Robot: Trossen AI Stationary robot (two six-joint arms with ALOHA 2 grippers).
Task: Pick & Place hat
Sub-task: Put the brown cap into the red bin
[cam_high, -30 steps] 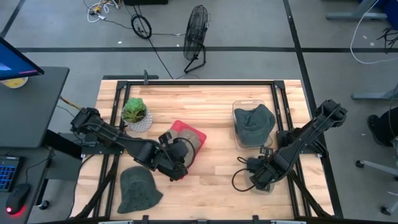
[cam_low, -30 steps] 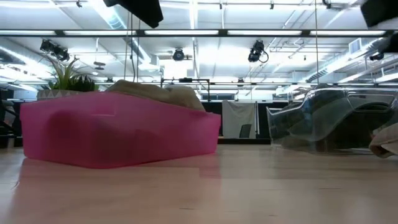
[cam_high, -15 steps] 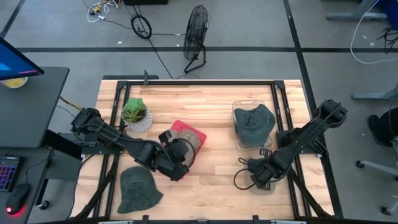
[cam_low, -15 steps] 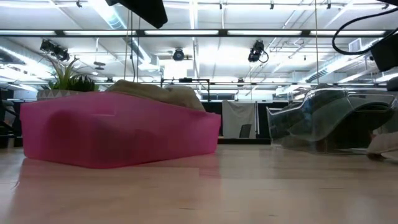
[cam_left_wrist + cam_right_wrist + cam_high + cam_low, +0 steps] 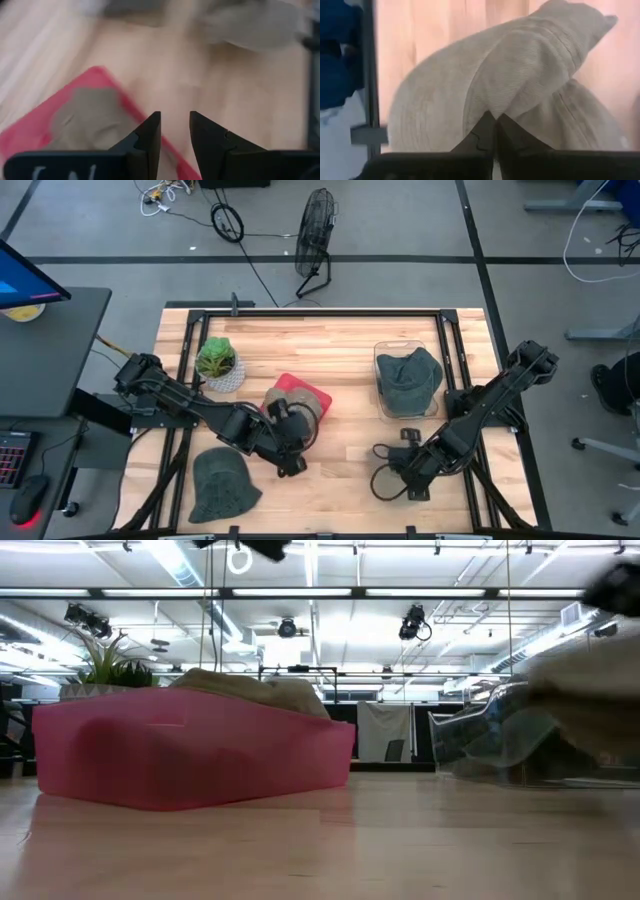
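The right claw (image 5: pixel 493 131) is pinched on a fold of the beige hat (image 5: pixel 520 75), lifting it. The left claw (image 5: pixel 174 131), slightly parted, hangs beside the pink bin (image 5: pixel 60 125).

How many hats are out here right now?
4: dark green hat on the table front left, tan hat in pink bin, grey-green hat in clear bin, beige hat in right end effector.

Left gripper (image 5: pixel 175 127) fingers slightly apart, nothing between, above bare wooden table (image 5: pixel 220 80). Red bin (image 5: pixel 107 80) beside, tan hat (image 5: pixel 87 117) inside. Blurred grey hat (image 5: pixel 255 25) beyond.
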